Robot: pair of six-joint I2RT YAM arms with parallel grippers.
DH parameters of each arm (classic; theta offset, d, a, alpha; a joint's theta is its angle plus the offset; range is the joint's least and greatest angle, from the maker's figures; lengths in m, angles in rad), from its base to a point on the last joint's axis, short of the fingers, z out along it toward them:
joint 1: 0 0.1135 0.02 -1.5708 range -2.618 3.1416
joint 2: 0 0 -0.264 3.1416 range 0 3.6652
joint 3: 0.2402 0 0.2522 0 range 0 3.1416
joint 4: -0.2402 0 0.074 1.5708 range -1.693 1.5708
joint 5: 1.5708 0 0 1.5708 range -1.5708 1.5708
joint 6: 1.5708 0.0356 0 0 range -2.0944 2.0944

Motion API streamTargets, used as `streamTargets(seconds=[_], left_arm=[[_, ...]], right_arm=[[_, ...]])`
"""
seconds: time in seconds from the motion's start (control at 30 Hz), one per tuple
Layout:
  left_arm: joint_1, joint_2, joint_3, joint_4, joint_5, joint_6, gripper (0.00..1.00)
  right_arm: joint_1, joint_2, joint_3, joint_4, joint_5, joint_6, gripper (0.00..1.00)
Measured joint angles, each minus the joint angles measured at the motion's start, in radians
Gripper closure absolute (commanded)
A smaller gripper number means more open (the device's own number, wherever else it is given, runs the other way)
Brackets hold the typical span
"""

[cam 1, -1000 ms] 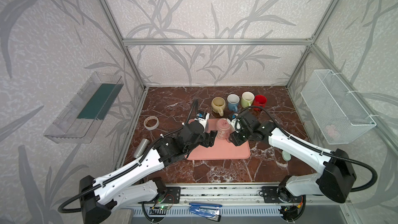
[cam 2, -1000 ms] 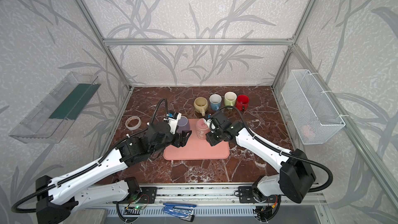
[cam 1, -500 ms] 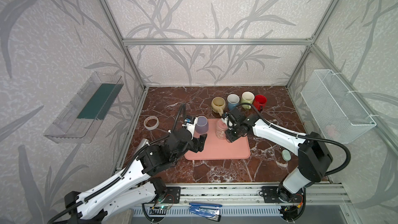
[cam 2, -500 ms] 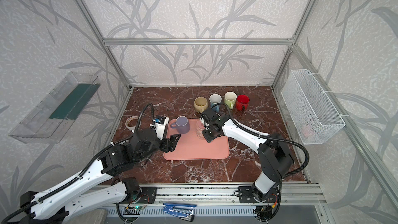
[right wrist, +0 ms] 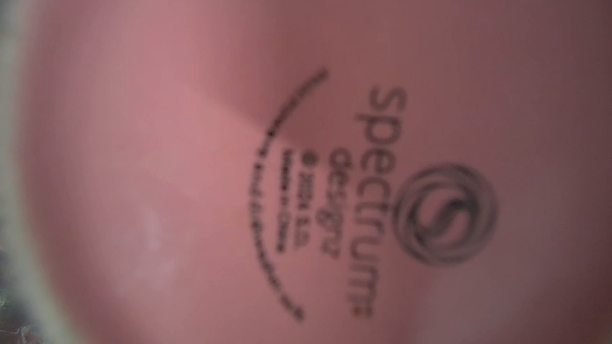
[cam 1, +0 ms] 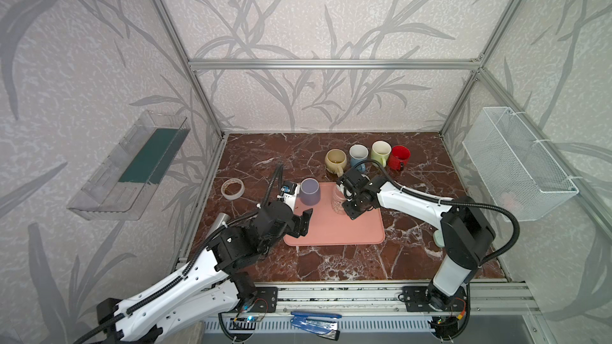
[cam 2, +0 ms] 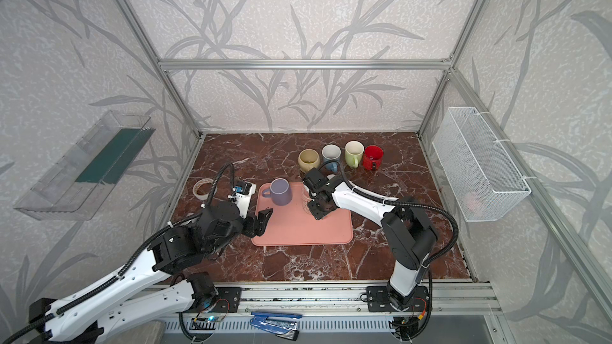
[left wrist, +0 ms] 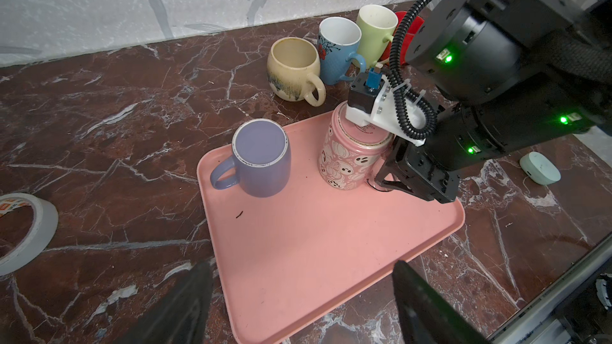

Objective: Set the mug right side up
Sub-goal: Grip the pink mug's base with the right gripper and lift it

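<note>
On the tray [cam 1: 334, 229]: corner mug [cam 1: 310, 191] at 11 o'clock, middle mug [cam 1: 338, 200] at 12. Behind it at 1 o'clock, four mugs [cam 1: 358, 154]; tape roll [cam 1: 232, 188] at 10.

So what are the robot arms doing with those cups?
The right gripper is down beside the upside-down pink ghost mug on the pink tray; whether it grips yet is unclear. The left gripper hangs open near the tray's edge. The purple mug on the tray is bottom-up too.
</note>
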Motion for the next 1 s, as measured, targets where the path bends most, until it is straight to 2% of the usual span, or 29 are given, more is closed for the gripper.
streamTargets(seconds=[0.2,0.5,0.83,1.0], left_arm=[[0.000,0.003,0.000,0.000,-0.005,0.007,0.17],[0.000,0.016,0.000,0.001,-0.005,0.007,0.17],[0.001,0.009,-0.045,0.020,-0.003,-0.004,0.17],[0.001,0.000,-0.085,0.039,0.001,-0.023,0.17]], right_arm=[[0.000,0.013,0.014,0.000,0.022,0.000,0.72],[0.001,0.014,0.014,0.004,0.034,-0.001,1.00],[0.001,0.002,-0.005,0.034,0.010,0.000,1.00],[0.001,-0.040,-0.048,0.065,-0.048,0.013,1.00]])
